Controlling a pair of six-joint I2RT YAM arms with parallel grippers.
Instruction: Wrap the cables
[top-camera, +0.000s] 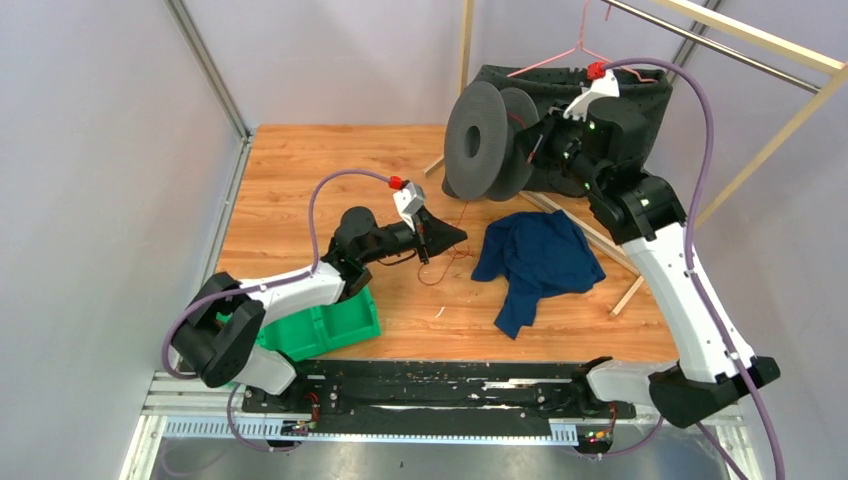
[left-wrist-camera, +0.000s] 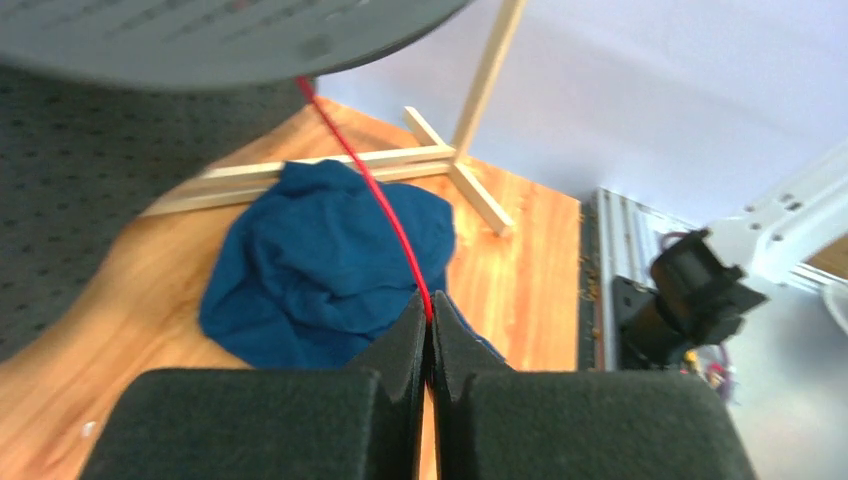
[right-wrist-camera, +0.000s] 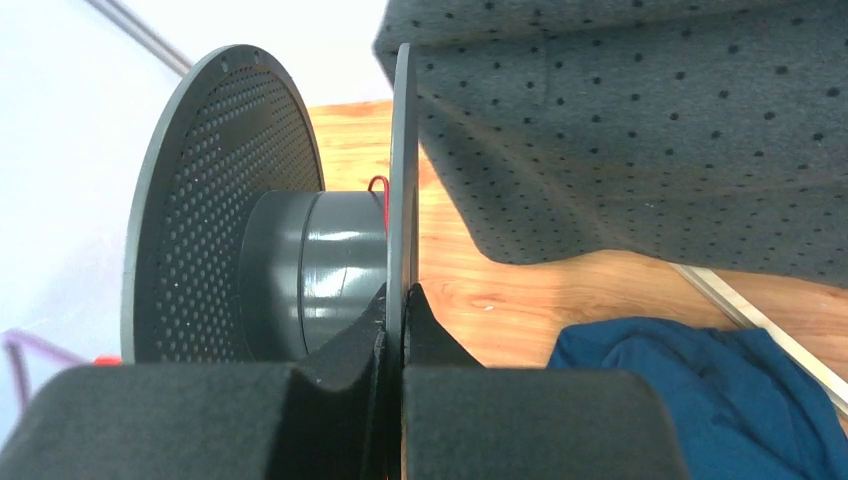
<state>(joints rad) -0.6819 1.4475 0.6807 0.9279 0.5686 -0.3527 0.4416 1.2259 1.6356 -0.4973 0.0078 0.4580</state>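
A thin red cable (left-wrist-camera: 372, 185) runs taut from the dark grey spool (left-wrist-camera: 200, 30) down into my left gripper (left-wrist-camera: 430, 305), which is shut on it. In the top view the cable (top-camera: 463, 218) leaves the spool (top-camera: 480, 140) toward the left gripper (top-camera: 447, 237), and slack lies looped on the table below it. My right gripper (right-wrist-camera: 402, 292) is shut on the spool's near flange (right-wrist-camera: 402, 150) and holds the spool upright at the back (top-camera: 532, 140). A bit of red cable (right-wrist-camera: 378, 185) shows at the hub (right-wrist-camera: 320, 265). No dark-coloured cable shows clearly.
A crumpled blue cloth (top-camera: 535, 260) lies right of the left gripper. A green bin (top-camera: 320, 325) sits at the near left by the left arm. A wooden rack base (top-camera: 590, 230) and a black perforated fabric piece (top-camera: 640, 100) stand behind the spool.
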